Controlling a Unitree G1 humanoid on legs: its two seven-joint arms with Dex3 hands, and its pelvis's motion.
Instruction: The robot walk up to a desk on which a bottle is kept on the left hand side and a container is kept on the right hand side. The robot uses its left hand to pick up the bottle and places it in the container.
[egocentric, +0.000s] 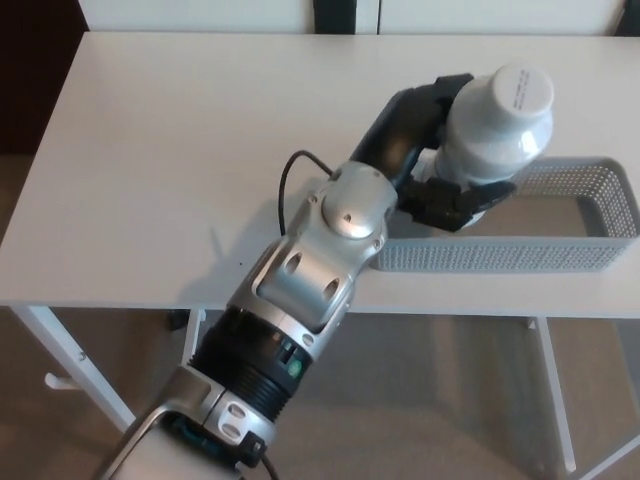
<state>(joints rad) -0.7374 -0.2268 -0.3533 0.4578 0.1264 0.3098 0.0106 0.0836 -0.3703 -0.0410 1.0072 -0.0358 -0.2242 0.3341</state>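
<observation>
**One bottle held over the basket**

One hand does the work: the left hand (440, 180) is clenched around the bottle (495, 125), black thumb across the near side of its lower body and the fingers behind it. The bottle is white, cap up and tilted a little toward the camera, and it hangs above the left part of the basket (590, 250), clear of the rim as far as the view shows. Its base is hidden by the hand, so whether it has dipped below the rim cannot be told.

The grasp low on the body looks chosen to keep the bottle nearly upright, and the arm (320, 250) reaches in a diagonal from the near left of the basket so that the wrist clears the near wall. In my judgement the carry is almost done; what remains is to lower the bottle and let go.

The basket is a long grey mesh tray lying on the white table (150, 150), and nothing shows inside it. Left of the basket the table is bare. The forearm covers the basket's left end, and the hand around the bottle sits close to the mesh wall; it could catch it on the way down. The right hand does not show.
</observation>
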